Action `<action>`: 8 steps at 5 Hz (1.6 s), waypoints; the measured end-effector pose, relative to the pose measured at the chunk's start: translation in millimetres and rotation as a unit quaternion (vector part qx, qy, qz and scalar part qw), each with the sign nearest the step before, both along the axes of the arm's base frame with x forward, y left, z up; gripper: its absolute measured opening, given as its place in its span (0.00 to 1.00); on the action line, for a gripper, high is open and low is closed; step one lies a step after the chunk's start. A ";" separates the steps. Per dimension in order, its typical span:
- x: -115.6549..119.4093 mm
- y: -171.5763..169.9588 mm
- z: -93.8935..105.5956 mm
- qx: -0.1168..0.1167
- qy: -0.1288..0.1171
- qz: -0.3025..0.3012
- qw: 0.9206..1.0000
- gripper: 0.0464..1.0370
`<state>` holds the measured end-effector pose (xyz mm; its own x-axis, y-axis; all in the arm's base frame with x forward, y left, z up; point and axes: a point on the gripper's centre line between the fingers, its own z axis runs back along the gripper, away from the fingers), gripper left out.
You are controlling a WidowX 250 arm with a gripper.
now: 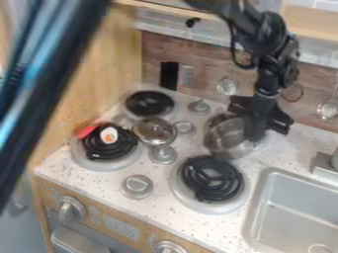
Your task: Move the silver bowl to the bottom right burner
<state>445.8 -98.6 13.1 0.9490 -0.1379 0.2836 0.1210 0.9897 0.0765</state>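
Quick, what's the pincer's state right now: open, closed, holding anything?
Pincer: at the right side of the silver bowl in the picture; open, closed or gripping can't be told.

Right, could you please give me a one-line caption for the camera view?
Black pincer at the silver bowl, behind the bottom right burner, toy kitchen.

Under me, the silver bowl [221,138] looks like smooth, glossy metal; the lower-right burner coil [193,175] is satiny black; I see a smooth, speckled counter [158,212], a smooth grey sink [269,200] and wood-grained backsplash [204,54].
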 end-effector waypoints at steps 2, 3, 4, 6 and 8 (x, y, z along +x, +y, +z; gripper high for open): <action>-42.2 6.9 -3.5 -0.001 0.033 -0.014 0.999 0.00; -56.6 11.7 -16.2 0.008 0.055 -0.015 0.998 0.00; -66.5 17.6 -22.8 0.021 0.076 -0.012 0.997 0.00; -72.9 18.3 -36.4 0.020 0.100 0.000 0.995 0.03; -77.4 15.7 -37.5 0.011 0.114 0.002 0.993 0.44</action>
